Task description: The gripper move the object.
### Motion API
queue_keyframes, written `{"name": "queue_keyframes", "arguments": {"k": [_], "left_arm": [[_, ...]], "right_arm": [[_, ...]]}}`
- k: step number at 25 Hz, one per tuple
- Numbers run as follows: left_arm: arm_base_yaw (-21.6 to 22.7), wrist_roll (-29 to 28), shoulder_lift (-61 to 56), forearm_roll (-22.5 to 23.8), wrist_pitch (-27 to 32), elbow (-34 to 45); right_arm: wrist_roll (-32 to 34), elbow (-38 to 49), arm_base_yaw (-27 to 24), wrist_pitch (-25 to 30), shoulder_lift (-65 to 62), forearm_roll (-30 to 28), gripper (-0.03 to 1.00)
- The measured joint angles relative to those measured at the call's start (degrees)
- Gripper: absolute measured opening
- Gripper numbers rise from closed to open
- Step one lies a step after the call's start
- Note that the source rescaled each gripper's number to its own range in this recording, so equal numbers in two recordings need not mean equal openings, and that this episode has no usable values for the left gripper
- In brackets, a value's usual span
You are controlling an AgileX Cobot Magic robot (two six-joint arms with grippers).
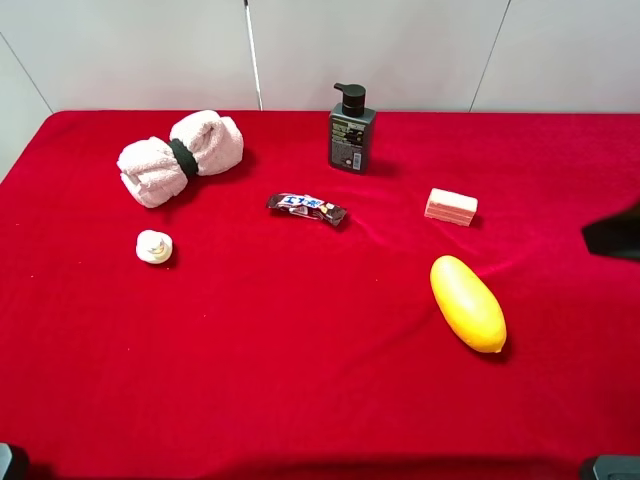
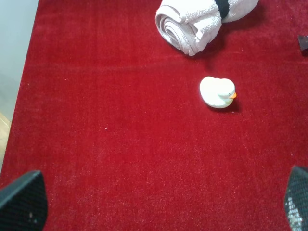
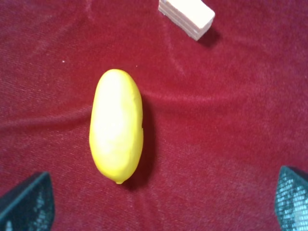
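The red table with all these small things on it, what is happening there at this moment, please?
Nothing is being handled yet. The pink soap block lies untouched on the red cloth, apart from the yellow fruit nearer the front. The right gripper is open, above the fruit, with the block further ahead of it. The left gripper is also open and holds nothing, near the small white duck and the rolled towel.
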Motion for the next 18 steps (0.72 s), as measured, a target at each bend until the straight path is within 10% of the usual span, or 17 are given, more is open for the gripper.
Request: {"name": "queue_keyframes", "arguments": {"k": [18], "left_arm": [[0.00,0.00,0.00,0.00,0.00,0.00]], "right_arm": [[3.76,9.08,0.00,1.21,-25.14,-1.98,1.00]]}}
